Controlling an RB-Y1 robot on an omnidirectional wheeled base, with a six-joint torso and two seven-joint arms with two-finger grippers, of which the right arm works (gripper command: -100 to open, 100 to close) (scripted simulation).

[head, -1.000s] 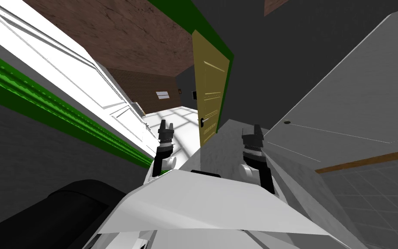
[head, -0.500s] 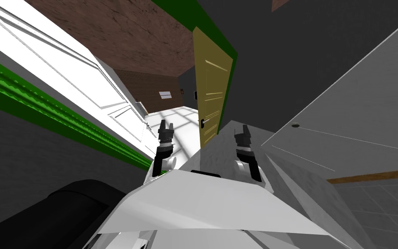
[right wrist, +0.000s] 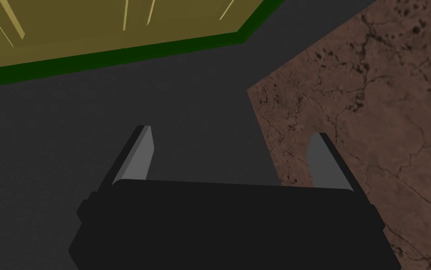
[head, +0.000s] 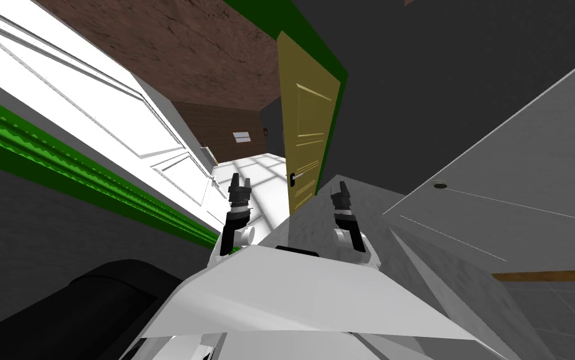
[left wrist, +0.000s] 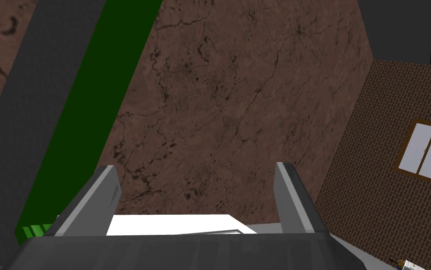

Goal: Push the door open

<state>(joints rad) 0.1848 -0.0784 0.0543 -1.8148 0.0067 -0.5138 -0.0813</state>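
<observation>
The yellow door stands ajar in its green frame, free edge turned toward the robot. A dark handle sits low near that edge. Through the gap lie a bright white floor and a brick wall with a small window.

The right gripper is raised just right of the door's lower half, in front of a dark grey wall. It is near the door but apart from it. Its two fingers are spread, with nothing between them. In the right wrist view the gripper points at that grey wall, while the door and a strip of its frame lie beyond the fingertips, off toward one finger.

The left gripper is held up on the other side of the gap, over the white floor and beside a white panelled surface that runs along the robot's left. In the left wrist view its fingers are parted wide and the gripper is empty.

A green moulding runs below the white panels.
</observation>
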